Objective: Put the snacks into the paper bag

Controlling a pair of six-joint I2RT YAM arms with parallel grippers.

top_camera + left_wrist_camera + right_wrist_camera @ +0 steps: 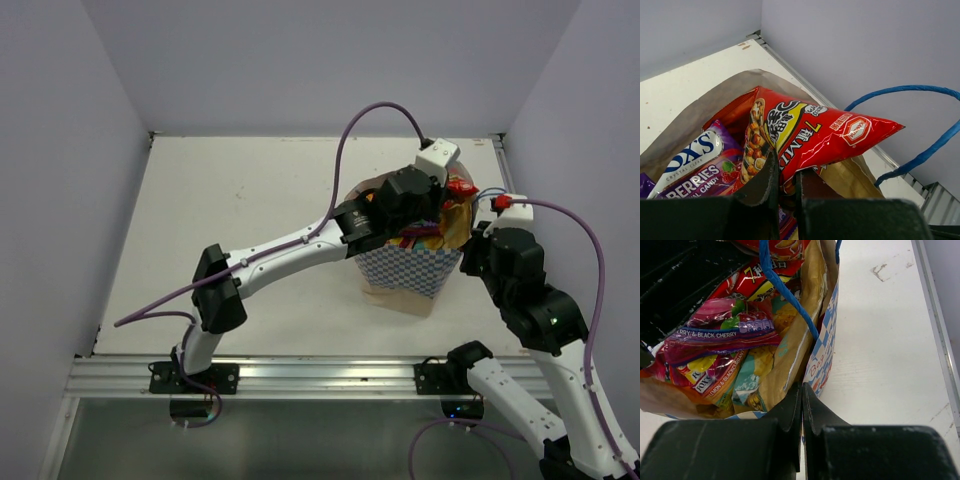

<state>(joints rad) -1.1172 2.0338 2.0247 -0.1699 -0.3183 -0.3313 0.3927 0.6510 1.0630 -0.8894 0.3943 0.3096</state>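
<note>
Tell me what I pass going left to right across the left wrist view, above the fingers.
Purple candy packet → red packet, gripped between the left fingers → blue string handle of the paper bag.

soft, even light, bright on the white worktop [250, 200], shadows faint. glare streaks the red foil packet [830, 135]. both wrist views show the near jaws dark and slightly blurred.
</note>
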